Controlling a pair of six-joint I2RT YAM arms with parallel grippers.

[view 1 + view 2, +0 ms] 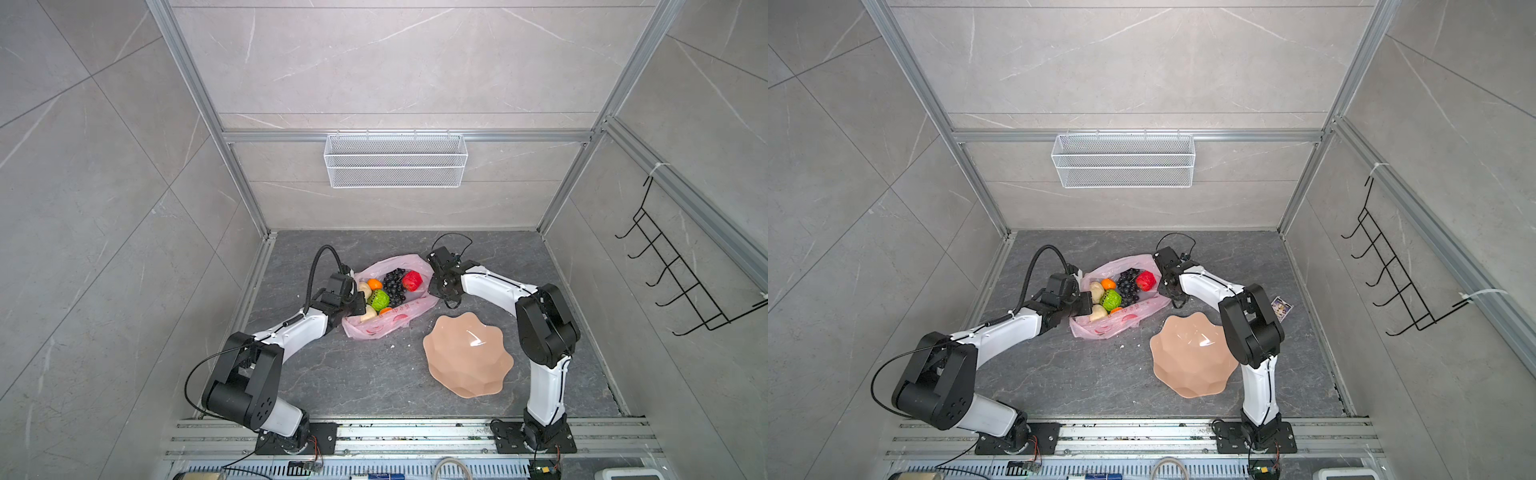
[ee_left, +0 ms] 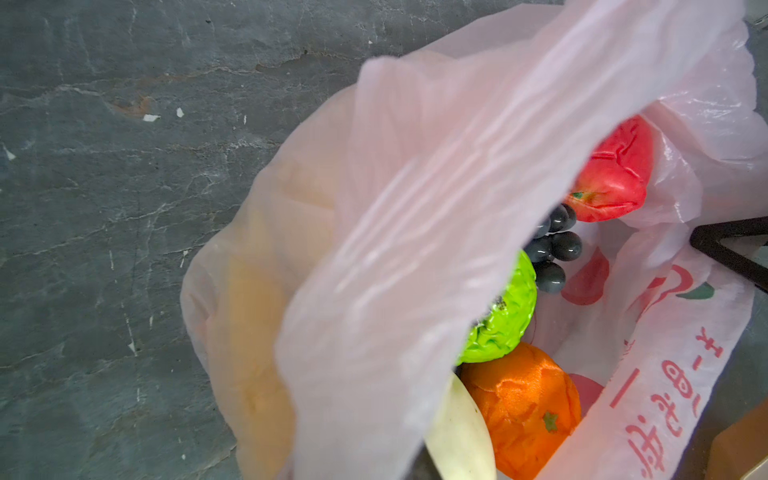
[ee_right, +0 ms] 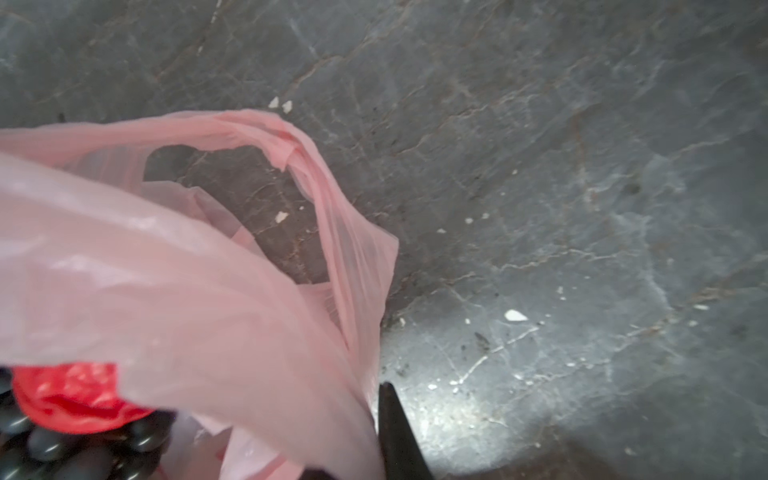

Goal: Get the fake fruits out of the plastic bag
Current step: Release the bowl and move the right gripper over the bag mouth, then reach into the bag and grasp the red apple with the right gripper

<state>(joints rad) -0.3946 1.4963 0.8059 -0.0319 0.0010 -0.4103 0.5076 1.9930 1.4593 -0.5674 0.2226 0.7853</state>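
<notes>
Between the two grippers: the plastic bag (image 1: 388, 322) lies on the dark floor (image 1: 353, 382) with its mouth open.
Left gripper (image 1: 358, 300): squeezed tight on the bag's rim, and the thin pink film stands up on that side.
Right gripper (image 1: 432, 286): at the other rim. One dark finger (image 3: 399, 432) shows right against the film, but I cannot tell if the jaws have closed.
Fake fruits (image 1: 384, 293): every one I can see sits inside the bag.
Close to the left gripper: a beige fruit (image 1: 365, 289), an orange (image 1: 374, 284) and the bumpy green fruit (image 1: 379, 300), with a second orange (image 2: 523, 407) touching the green one.
Middle of the bag: the grape bunch (image 1: 394, 284), dark and shiny.
Close to the right gripper: the red apple (image 1: 412, 281), touching the grapes.
Peach dish (image 1: 467, 365): on the floor near the right gripper — apart from the bag.
</notes>
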